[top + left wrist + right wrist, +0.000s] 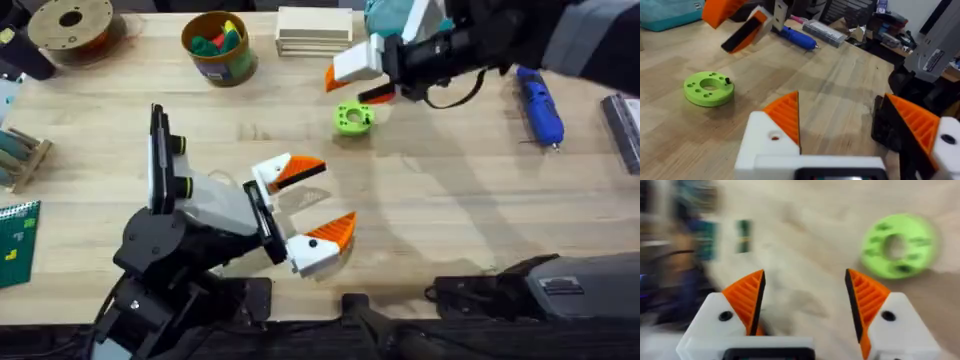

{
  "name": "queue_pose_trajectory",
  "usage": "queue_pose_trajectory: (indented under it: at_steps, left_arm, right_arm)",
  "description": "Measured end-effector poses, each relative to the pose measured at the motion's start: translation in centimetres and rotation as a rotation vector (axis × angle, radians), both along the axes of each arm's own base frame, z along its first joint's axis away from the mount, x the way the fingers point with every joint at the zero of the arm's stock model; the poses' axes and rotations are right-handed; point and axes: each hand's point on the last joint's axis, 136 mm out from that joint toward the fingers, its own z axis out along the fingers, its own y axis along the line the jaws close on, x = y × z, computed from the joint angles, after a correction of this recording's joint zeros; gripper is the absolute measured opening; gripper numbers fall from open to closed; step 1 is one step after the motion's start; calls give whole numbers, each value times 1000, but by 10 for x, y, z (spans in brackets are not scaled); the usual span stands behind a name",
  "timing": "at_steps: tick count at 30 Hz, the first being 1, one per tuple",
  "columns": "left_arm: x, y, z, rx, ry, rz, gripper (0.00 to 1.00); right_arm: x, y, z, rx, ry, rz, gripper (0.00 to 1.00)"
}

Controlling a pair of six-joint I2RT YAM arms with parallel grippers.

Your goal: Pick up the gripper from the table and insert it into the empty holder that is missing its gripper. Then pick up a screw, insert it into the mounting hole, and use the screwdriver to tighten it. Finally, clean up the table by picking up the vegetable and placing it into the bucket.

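My left gripper [325,198] hangs open over the table's middle, both white finger blocks carrying orange tips [785,116]. My right gripper [355,88] is open too, hovering just above and behind a flat green ring [353,118]. The right wrist view shows the ring [897,245] beyond its own orange pads [747,300]. The loose gripper, an empty holder and the vegetable are out of view. A small black piece [728,80] sits on the ring's rim; whether it is a screw is unclear. The blue screwdriver [540,105] lies at the far right. The bucket [218,45] stands at the back, holding coloured pieces.
A filament spool [70,25] is at the back left and stacked wooden slats [313,30] behind the right gripper. A green board [18,240] and a wooden rack [20,155] lie at the left edge. A grey box [622,130] lies at the right edge.
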Motion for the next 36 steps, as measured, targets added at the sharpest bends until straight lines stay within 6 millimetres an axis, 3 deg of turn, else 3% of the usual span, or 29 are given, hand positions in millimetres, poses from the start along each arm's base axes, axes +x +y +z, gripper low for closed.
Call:
queue_pose_trajectory:
  at_steps: [7,13,25,30,36]
  left_arm:
    - [0,0,0,0,0,0,985]
    - [0,0,0,0,0,0,985]
    - [1,0,0,13,-26,3,985]
    - [1,0,0,32,-68,1,985]
    - [1,0,0,48,-102,-1,985]
  right_arm:
    - [12,-42,-27,-465,-215,44,888]
    - [21,-61,-31,-686,-366,165,889]
    - [30,-59,-72,-778,-373,321,878]
    - [33,-53,-77,-779,-389,341,791]
    - [31,-50,-77,-769,-389,352,595]
